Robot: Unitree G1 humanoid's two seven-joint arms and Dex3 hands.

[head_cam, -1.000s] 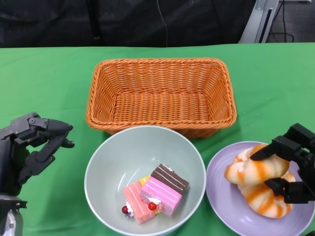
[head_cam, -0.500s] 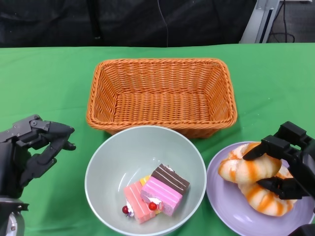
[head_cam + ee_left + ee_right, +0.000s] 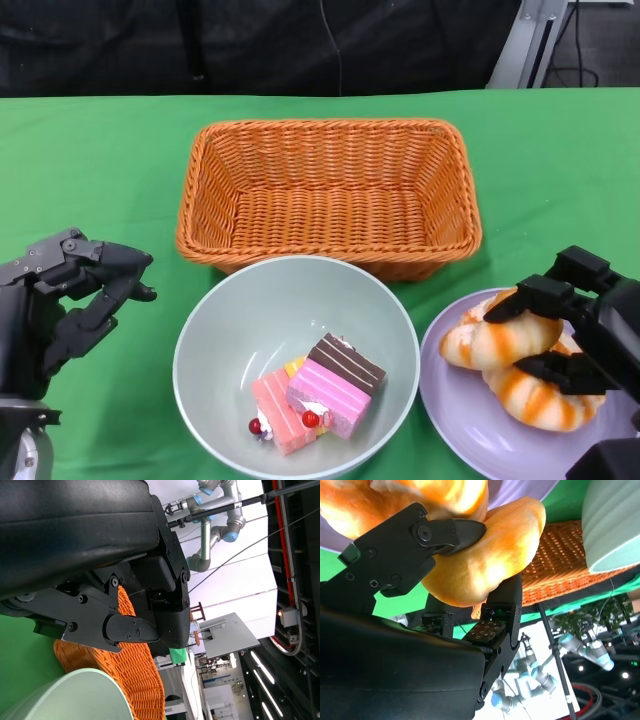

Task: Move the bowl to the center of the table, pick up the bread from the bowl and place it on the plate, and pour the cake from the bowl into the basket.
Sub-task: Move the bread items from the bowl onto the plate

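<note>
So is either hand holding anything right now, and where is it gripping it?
The right hand grips the upper bread roll around its middle, fingers above and below it, over the plate. The left hand holds nothing.

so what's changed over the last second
The right robot hand, gripping the orange-striped bread roll, shifted it a little toward the pale green bowl over the round purple plate. Left robot hand, woven orange basket and cake slices stayed put.
</note>
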